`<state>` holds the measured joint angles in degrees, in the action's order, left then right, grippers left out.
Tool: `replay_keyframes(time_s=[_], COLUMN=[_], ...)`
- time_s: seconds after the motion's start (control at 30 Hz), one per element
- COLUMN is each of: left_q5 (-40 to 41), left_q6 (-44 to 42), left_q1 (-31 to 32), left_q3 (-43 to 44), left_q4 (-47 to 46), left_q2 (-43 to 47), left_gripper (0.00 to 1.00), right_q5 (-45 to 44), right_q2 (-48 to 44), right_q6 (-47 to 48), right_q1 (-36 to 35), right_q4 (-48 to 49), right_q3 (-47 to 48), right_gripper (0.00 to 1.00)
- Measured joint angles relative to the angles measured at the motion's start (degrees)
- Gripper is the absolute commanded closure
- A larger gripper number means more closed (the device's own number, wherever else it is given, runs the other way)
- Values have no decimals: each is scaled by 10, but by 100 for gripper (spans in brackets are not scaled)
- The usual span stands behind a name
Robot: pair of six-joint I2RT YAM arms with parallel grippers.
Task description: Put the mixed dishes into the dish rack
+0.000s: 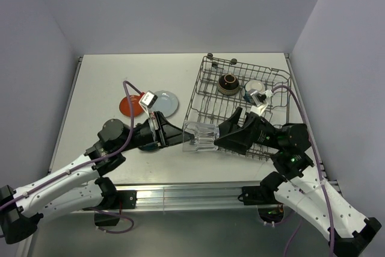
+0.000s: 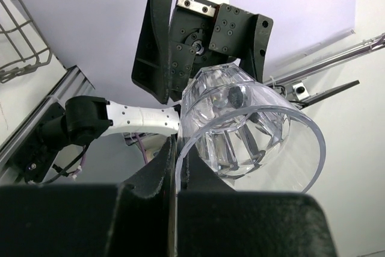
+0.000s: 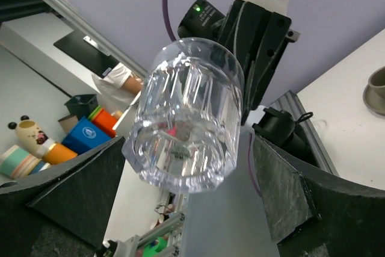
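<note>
A clear glass cup (image 1: 201, 136) hangs on its side above the table, at the near left corner of the grey wire dish rack (image 1: 207, 97). My left gripper (image 1: 181, 135) is shut on the cup's rim; in the left wrist view the fingers (image 2: 157, 173) pinch the cup (image 2: 252, 130) wall. My right gripper (image 1: 224, 134) is open, its fingers (image 3: 81, 191) on either side of the cup's base (image 3: 186, 130), apart from it. A brown bowl (image 1: 228, 83) and a cream/teal bowl (image 1: 255, 88) sit in the rack. A red-orange plate (image 1: 129, 105) and a pale blue plate (image 1: 166, 103) lie on the table.
A dark dish (image 1: 146, 148) shows partly under my left arm. A grey-beige dish (image 3: 378, 91) is cut off at the right edge of the right wrist view. A corner of the rack (image 2: 24, 46) shows in the left wrist view. Grey walls close in the table.
</note>
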<state>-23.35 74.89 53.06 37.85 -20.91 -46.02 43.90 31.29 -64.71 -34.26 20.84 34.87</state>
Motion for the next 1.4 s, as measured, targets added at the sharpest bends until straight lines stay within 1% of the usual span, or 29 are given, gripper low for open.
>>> replay_keyframes(time_s=[0.03,0.13,0.2,0.23,0.27,0.3,0.33,0.37,0.4,0.43,0.5,0.53,0.6,0.7,0.87,0.9,0.93,0.97,1.07,1.17,1.3,1.4], left_q5=[-2,-8,-11,-13,-15,-17,-19,-19,-21,-22,-17,-9,16,74,203,236,254,281,330,348,355,361], left_q6=[3,10,15,19,23,25,25,25,24,22,17,12,-2,-29,-53,-55,-56,-59,-66,-70,-76,-85], left_q1=[0,-1,-1,-2,-3,-5,-6,-6,-8,-11,-17,-22,-32,-56,-85,-89,-93,-99,-111,-122,-138,-158], left_q3=[-3,-10,-15,-16,-16,-16,-16,-16,-16,-16,-15,-10,4,43,130,153,165,179,192,185,177,182], left_q4=[-6,-16,-27,-33,-36,-41,-42,-43,-42,-38,-20,3,67,197,406,455,483,519,585,622,639,648], left_q2=[-3,-12,-18,-20,-21,-22,-23,-24,-25,-26,-24,-21,-13,7,17,12,7,-2,-21,-42,-46,-61], left_gripper=[100,100,100,100,100,100,95,85,70,44,31,10,8,6,7,7,7,7,7,8,8,9], right_q5=[2,7,10,10,9,7,6,4,1,-1,-9,-19,-45,-113,-254,-288,-321,-370,-490,-600,-674,-694], right_q2=[3,12,17,18,18,17,17,16,14,13,9,7,7,14,32,40,51,69,115,161,193,200], right_q6=[-5,-22,-27,-29,-28,-27,-26,-25,-20,-13,9,27,62,119,196,210,221,233,256,271,292,312], right_q1=[0,0,0,1,1,1,1,1,1,1,0,0,-1,-1,-1,-1,-1,-1,-1,8,49,96], right_q4=[9,33,42,45,47,47,47,43,37,29,-16,-49,-118,-230,-377,-410,-446,-492,-581,-661,-730,-746], right_q3=[-2,-7,-7,-8,-8,-8,-8,-7,-7,-7,0,7,26,67,125,136,148,166,199,211,210,210], right_gripper=[9,16,30,40,71,91,100,100,100,100,100,100,100,100,100,100,100,100,100,100,100,100])
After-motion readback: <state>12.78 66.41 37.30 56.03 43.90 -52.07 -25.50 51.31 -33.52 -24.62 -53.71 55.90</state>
